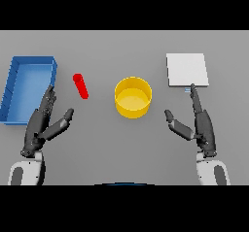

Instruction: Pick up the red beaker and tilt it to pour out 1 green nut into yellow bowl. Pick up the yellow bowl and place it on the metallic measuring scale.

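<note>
While both hands hover open above the worktop, the bowl sits mid-scene. Beaker stands left of the bowl, scale right of it, bin far left. Left hand and right hand hold nothing.

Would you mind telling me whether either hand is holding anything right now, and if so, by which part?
Nothing is held. The left hand and right hand are both open above the table, apart from the red beaker and yellow bowl.

grey table | blue tray | red beaker | yellow bowl | scale
</note>
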Available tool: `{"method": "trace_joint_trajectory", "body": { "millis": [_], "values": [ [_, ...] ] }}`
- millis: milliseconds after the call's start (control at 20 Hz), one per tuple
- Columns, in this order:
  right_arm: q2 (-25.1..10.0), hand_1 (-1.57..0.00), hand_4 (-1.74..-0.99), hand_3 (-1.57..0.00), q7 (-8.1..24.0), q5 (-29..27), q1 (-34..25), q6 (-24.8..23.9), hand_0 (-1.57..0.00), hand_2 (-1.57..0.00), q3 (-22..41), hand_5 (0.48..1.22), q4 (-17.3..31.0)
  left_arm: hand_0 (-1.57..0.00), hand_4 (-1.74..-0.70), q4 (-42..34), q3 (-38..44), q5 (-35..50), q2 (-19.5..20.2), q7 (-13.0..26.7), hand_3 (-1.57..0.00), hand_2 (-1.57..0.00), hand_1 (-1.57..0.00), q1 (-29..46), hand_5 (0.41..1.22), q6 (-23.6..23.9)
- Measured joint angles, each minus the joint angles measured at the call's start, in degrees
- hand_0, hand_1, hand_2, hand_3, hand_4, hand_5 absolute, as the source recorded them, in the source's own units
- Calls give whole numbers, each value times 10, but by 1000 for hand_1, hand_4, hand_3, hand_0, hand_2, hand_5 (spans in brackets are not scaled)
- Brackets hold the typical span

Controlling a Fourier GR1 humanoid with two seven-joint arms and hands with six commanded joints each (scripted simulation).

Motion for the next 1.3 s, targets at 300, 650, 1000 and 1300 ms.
{"method": "trace_joint_trajectory", "body": {
  "millis": [300, 650, 1000, 1300],
  "values": [
    [1, 1, -1212, 1, 17, -4, 11, 7, 1, 1, 4, 607, -20, 1, -1163, 6, -18, -30, 6, 19, 1, 1, 1, -1, 604, 0],
    [-3, 1, -1267, 1, 10, -19, 6, 22, 1, 1, 2, 632, -28, 1, -1233, 134, -10, -63, -6, -2, 1, 1, 1, -102, 636, 19],
    [0, 1, -1267, 1, 2, -22, 9, 27, 1, 1, 5, 635, -24, 1, -1276, 256, 14, -68, -12, -36, 1, 1, 1, -192, 680, 32],
    [-8, 1, -1271, 1, 0, -26, 11, 24, 1, 1, -5, 646, -22, 1, -1297, 312, 19, -77, -12, -45, 1, 1, 1, -242, 690, 37]
  ]
}}
